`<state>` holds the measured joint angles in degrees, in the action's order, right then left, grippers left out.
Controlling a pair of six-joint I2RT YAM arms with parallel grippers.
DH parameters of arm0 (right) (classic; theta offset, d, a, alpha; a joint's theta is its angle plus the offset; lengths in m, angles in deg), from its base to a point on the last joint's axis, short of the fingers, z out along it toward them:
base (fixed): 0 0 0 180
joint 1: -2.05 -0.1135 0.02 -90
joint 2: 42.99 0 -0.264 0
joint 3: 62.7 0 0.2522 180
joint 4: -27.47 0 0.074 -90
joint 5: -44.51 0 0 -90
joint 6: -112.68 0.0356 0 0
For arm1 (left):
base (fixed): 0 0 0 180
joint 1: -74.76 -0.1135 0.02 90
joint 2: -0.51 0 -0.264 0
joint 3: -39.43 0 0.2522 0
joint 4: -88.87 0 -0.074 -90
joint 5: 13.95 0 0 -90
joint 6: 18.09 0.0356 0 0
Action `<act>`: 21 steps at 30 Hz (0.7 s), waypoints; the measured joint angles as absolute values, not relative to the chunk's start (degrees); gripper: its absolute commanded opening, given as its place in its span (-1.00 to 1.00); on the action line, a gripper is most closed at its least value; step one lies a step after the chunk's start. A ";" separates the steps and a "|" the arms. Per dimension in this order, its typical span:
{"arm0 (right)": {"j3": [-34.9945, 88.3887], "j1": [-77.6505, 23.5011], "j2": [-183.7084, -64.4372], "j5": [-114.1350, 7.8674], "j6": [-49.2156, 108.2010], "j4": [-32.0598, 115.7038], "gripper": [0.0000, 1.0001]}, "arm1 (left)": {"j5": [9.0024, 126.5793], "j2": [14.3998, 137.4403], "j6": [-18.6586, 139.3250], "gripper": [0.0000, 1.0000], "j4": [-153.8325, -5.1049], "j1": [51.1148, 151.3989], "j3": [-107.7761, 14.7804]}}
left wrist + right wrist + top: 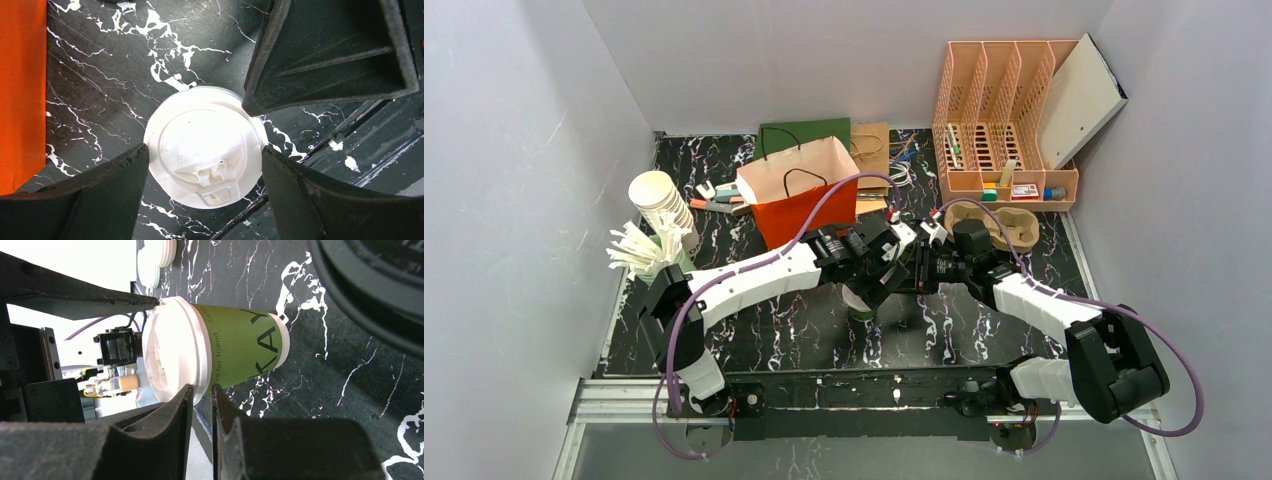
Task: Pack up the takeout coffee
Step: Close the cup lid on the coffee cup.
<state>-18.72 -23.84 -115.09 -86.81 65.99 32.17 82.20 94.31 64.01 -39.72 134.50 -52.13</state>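
Two tools of mine meet at the takeout coffee [240, 347], which stands upright on the black marbled counter [100, 75], near the orange paper bag [799, 205]; it is a green cup under a white lid [200, 135]. Along its side I read large dark letters "KAY" and smaller print "for friend", the rest too cut off to make out; a small embossed mark on the lid is too faint to read. My left tool [204, 149] is spread wide and clamped across the lid, one finger [100, 195] against each side of the rim; my right tool [202, 389] has its fingers drawn nearly together, a thin slit between them, tips at the lid's edge; whether it nips the rim I cannot tell.
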 measured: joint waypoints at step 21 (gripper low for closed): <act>-30.13 -24.30 -85.93 -72.19 66.80 38.02 -0.12 | 91.73 100.50 38.92 0.74 -28.48 134.26 -61.11</act>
<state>-30.13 -24.30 -85.93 -72.19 66.80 38.02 91.73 100.50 38.92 -28.48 134.26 -61.11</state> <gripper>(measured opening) 0.386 0.843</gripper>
